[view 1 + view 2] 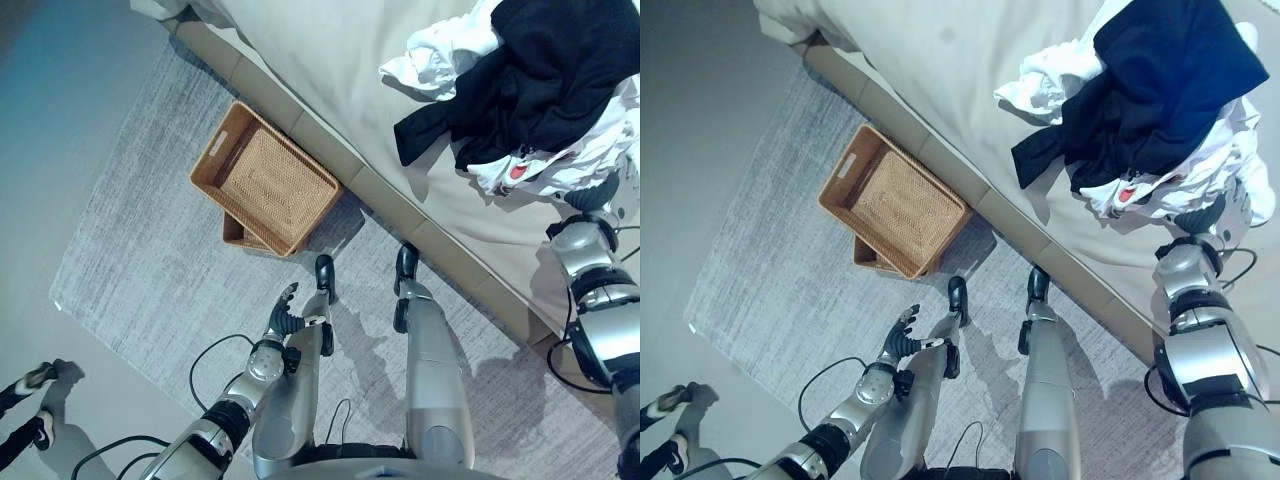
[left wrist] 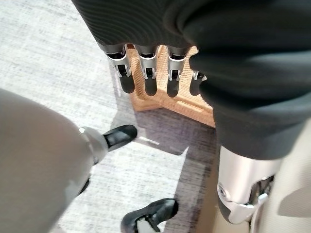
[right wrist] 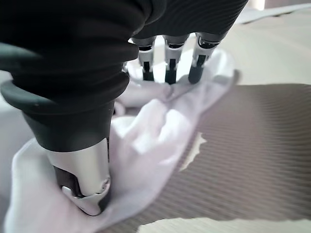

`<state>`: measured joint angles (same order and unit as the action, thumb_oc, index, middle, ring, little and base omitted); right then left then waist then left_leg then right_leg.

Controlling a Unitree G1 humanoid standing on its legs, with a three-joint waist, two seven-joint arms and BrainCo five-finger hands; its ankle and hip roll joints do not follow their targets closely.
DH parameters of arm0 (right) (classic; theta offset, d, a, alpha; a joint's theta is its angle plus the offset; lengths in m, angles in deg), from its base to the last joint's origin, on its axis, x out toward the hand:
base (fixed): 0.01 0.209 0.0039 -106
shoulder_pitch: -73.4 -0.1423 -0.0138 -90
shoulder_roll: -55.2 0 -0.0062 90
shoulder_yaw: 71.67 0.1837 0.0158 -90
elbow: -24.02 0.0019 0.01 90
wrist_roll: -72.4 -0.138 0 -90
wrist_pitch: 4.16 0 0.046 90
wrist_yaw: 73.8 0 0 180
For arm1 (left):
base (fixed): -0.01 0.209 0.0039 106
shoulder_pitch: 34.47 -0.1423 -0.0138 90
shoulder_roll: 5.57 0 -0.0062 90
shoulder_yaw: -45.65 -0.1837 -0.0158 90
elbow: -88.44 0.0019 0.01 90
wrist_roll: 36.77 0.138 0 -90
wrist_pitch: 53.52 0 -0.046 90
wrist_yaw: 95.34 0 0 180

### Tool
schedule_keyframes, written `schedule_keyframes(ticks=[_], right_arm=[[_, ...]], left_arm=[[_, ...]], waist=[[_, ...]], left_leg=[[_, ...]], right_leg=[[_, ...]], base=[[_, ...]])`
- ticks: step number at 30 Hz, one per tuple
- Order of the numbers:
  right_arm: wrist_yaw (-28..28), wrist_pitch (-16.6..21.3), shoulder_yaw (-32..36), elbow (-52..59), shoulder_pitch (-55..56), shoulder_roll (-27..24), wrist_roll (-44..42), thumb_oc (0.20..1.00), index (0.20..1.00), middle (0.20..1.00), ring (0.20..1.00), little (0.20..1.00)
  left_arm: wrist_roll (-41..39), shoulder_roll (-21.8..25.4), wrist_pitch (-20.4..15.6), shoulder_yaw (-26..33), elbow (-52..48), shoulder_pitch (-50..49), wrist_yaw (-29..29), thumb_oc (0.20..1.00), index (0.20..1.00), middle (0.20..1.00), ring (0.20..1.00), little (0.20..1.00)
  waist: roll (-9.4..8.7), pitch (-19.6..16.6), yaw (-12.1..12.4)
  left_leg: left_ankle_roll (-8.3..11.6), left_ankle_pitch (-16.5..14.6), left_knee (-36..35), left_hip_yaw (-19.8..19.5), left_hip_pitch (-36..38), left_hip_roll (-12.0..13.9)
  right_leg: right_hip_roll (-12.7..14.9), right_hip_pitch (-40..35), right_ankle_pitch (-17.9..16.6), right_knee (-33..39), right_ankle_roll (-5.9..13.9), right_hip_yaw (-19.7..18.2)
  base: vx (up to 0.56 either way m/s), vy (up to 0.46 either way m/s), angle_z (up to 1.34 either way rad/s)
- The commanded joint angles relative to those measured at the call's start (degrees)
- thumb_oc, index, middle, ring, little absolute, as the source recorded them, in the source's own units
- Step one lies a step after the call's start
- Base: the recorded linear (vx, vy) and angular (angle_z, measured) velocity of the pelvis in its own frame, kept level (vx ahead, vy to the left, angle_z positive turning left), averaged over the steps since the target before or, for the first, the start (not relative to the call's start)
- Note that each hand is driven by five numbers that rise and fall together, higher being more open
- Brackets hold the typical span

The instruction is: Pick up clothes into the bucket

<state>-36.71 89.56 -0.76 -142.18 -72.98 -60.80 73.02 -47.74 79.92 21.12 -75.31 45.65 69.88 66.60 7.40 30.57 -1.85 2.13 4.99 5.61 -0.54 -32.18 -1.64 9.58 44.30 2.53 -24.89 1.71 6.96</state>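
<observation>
A pile of clothes lies on the bed (image 1: pixel 330 60): a black garment (image 1: pixel 540 70) on top of white ones (image 1: pixel 440 60). My right hand (image 1: pixel 1202 215) is at the near edge of the pile. In the right wrist view its fingers (image 3: pixel 170 73) and thumb (image 3: pixel 82 184) rest, spread, on a white garment (image 3: pixel 155 141) that bunches between them. A brown wicker basket (image 1: pixel 215 145) sits on the floor beside the bed, resting on a second one. My left hand (image 1: pixel 285 315) hangs open and empty high above the rug, with the basket (image 2: pixel 184 104) beyond its fingers.
A grey rug (image 1: pixel 150 260) covers the floor between me and the bed. The bed's long tan side rail (image 1: pixel 380 195) runs diagonally just behind the basket. A person's shoes (image 1: pixel 35 380) show at the lower left on the bare floor.
</observation>
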Motion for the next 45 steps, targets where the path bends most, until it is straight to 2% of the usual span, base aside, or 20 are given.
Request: schedule_keyframes(ticks=[1, 2, 9, 15, 20, 24, 25, 29, 30, 33, 34, 35, 38, 39, 41, 45], right_arm=[[-0.2, 0.9, -3.0, -0.4, -2.5, -5.8, 1.0, 0.344, 0.344, 0.344, 0.344, 0.344], [0.1, 1.2, -3.6, -0.1, -3.9, -6.0, 0.3, 0.2, 0.2, 0.2, 0.2, 0.2], [1.8, 4.0, -2.5, 5.2, -4.7, -4.4, -3.7, 0.2, 0.2, 0.2, 0.2, 0.2], [3.9, 7.2, 1.1, 12.8, -3.0, -1.6, -8.3, 0.2, 0.2, 0.2, 0.2, 0.2], [7.2, 9.2, 5.8, 21.6, -0.6, -1.9, -9.9, 0.2, 0.2, 0.2, 0.2, 0.2], [10.3, 9.8, 11.5, 31.1, 2.1, -4.9, -8.2, 0.2, 0.2, 0.2, 0.2, 0.2], [10.3, 9.8, 11.6, 31.2, 2.1, -4.9, -8.2, 0.2, 0.2, 0.2, 0.2, 0.2], [10.5, 10.3, 15.3, 36.1, 5.6, -7.0, -7.1, 0.2, 0.2, 0.2, 0.2, 0.2], [10.4, 10.2, 17.0, 38.6, 7.5, -7.8, -5.8, 0.2, 0.2, 0.2, 0.2, 0.2], [10.3, 10.1, 19.3, 39.7, 10.3, -8.5, -5.0, 0.2, 0.2, 0.2, 0.2, 0.2], [10.4, 9.9, 20.9, 43.1, 12.0, -8.8, -3.5, 0.2, 0.2, 0.2, 0.2, 0.2], [10.4, 9.8, 21.2, 43.3, 12.4, -8.7, -3.5, 0.2, 0.2, 0.2, 0.2, 0.2], [10.4, 8.7, 24.2, 50.9, 16.3, -9.0, 0.1, 0.2, 0.2, 0.2, 0.2, 0.2], [10.6, 8.5, 25.1, 50.4, 17.2, -8.7, 0.4, 0.2, 0.2, 0.2, 0.2, 0.2], [10.9, 8.4, 25.5, 50.2, 17.0, -9.1, 0.5, 0.2, 0.2, 0.2, 0.2, 0.2], [9.4, 8.4, 22.9, 49.3, 12.5, -12.3, 0.1, 0.2, 0.2, 0.2, 0.2, 0.2]], left_arm=[[-2.5, -0.1, -0.4, -0.9, -1.4, -0.3, -0.6, 1.0, 1.0, 1.0, 1.0, 1.0], [-2.9, -0.1, -0.5, -1.0, -1.4, 0.0, -0.9, 1.0, 1.0, 1.0, 1.0, 1.0], [-3.4, 0.0, -1.0, -0.9, -1.3, 1.4, -1.3, 1.0, 1.0, 1.0, 1.0, 1.0], [-2.6, 0.2, -1.3, 0.2, -1.1, 2.1, -2.1, 1.0, 1.0, 1.0, 1.0, 1.0], [-1.0, 0.7, -1.3, 1.8, 0.5, 1.8, -2.8, 1.0, 1.0, 1.0, 1.0, 1.0], [0.1, 1.8, -0.9, 5.4, 2.8, 0.5, -2.9, 1.0, 1.0, 1.0, 1.0, 1.0], [0.1, 1.9, -0.9, 5.4, 2.8, 0.5, -2.9, 1.0, 1.0, 1.0, 1.0, 1.0], [1.1, 3.3, -0.6, 7.9, 3.9, -2.5, -2.0, 1.0, 1.0, 1.0, 1.0, 1.0], [1.5, 3.8, -0.4, 9.1, 4.4, -3.8, -1.4, 1.0, 1.0, 1.0, 1.0, 1.0], [1.9, 4.3, -0.5, 9.7, 3.8, -5.4, -0.5, 1.0, 1.0, 1.0, 1.0, 1.0], [2.2, 4.5, -0.5, 10.7, 3.1, -6.0, -0.1, 1.0, 1.0, 1.0, 1.0, 1.0], [2.2, 4.6, -0.5, 10.6, 3.0, -6.2, -0.1, 1.0, 1.0, 1.0, 1.0, 1.0], [1.6, 5.0, -0.6, 12.2, -0.6, -7.8, 0.5, 1.0, 1.0, 1.0, 1.0, 1.0], [1.3, 4.9, -0.8, 12.5, -1.9, -8.0, 0.9, 1.0, 1.0, 1.0, 1.0, 1.0], [1.0, 5.3, -0.9, 12.3, -3.6, -8.2, 1.2, 1.0, 1.0, 1.0, 1.0, 1.0], [0.1, 7.1, -1.4, 10.6, -11.9, -8.8, 4.1, 1.0, 1.0, 1.0, 1.0, 1.0]], waist=[[0.19, -0.8, -0.3], [0.29, -0.8, -0.2], [-0.21, -0.8, -0.6], [-1.81, -0.8, -1.2], [-3.76, -0.8, -2.0], [-6.11, -0.8, -2.6], [-6.1, -0.8, -2.6], [-8.0, -4.1, -2.6], [-8.73, -6.3, -2.5], [-9.29, -8.3, -2.1], [-9.6, -10.4, -2.1], [-9.64, -10.4, -2.0], [-10.04, -13.4, -2.0], [-10.07, -14.3, -1.9], [-10.36, -15.2, -1.6], [-11.48, -19.4, -1.4]], left_leg=[[1.48, -1.1, 5.4, -1.6, -3.2, -0.4], [1.45, -1.1, 5.5, -1.7, -3.9, -0.5], [1.47, -0.9, 5.5, -1.8, -4.6, -0.9], [1.33, -1.4, 5.8, -2.1, -3.0, -1.0], [1.22, -2.4, 5.7, -2.1, 1.9, -0.8], [1.01, -3.7, 5.0, -1.4, 9.3, -0.4], [0.97, -3.4, 4.8, -1.4, 9.3, -0.3], [0.54, -4.5, 3.4, -0.2, 14.1, 0.2], [0.39, -4.7, 2.4, 0.4, 15.9, 0.6], [0.31, -4.8, 1.1, 0.6, 18.4, 0.7], [0.33, -4.9, 0.2, 0.6, 20.2, 0.8], [0.33, -4.9, 0.0, 0.5, 20.4, 0.8], [0.3, -5.0, -1.3, 0.4, 23.4, 1.2], [0.28, -5.1, -1.4, 0.2, 24.0, 1.2], [0.3, -5.3, -1.8, 0.1, 25.2, 1.3], [0.41, -6.3, -2.3, 0.4, 29.1, 1.8]], right_leg=[[1.3, -2.3, 2.1, -1.3, 2.83, 1.6], [1.4, -1.6, 2.1, -1.4, 2.8, 1.5], [1.9, -0.7, 2.1, -1.6, 2.89, 1.6], [1.7, -3.4, 1.4, -0.1, 3.12, 1.6], [1.6, -9.2, 0.4, 2.4, 3.56, 1.4], [1.0, -17.7, -0.9, 6.1, 4.32, 1.1], [1.0, -17.9, -1.4, 6.5, 4.32, 1.1], [0.1, -23.1, -3.0, 10.7, 5.23, 0.5], [-0.4, -25.4, -3.6, 13.0, 5.68, 0.5], [-0.9, -28.5, -3.9, 15.1, 5.91, 0.7], [-1.1, -30.7, -3.8, 16.4, 6.0, 1.1], [-1.2, -31.0, -3.9, 16.6, 6.0, 1.1], [-1.7, -34.1, -3.3, 17.7, 6.0, 1.7], [-1.7, -34.9, -3.0, 17.7, 6.01, 1.9], [-1.9, -36.2, -2.6, 18.0, 5.96, 2.1], [-2.5, -40.9, -1.9, 19.9, 5.97, 2.6]], base=[[0.0, -0.016, 0.06], [0.0, -0.009, 0.05], [0.0, -0.003, 0.03], [0.0, 0.0, 0.01], [0.0, 0.015, 0.04], [0.01, 0.06, -0.04], [0.04, 0.048, -0.13], [0.08, 0.047, -0.15], [0.09, 0.038, -0.2], [0.12, 0.0, -0.3], [0.06, -0.003, -0.13], [0.1, -0.007, -0.08], [0.1, -0.003, -0.03], [0.1, -0.006, 0.03], [0.08, -0.009, 0.05], [0.09, -0.008, 0.07]])
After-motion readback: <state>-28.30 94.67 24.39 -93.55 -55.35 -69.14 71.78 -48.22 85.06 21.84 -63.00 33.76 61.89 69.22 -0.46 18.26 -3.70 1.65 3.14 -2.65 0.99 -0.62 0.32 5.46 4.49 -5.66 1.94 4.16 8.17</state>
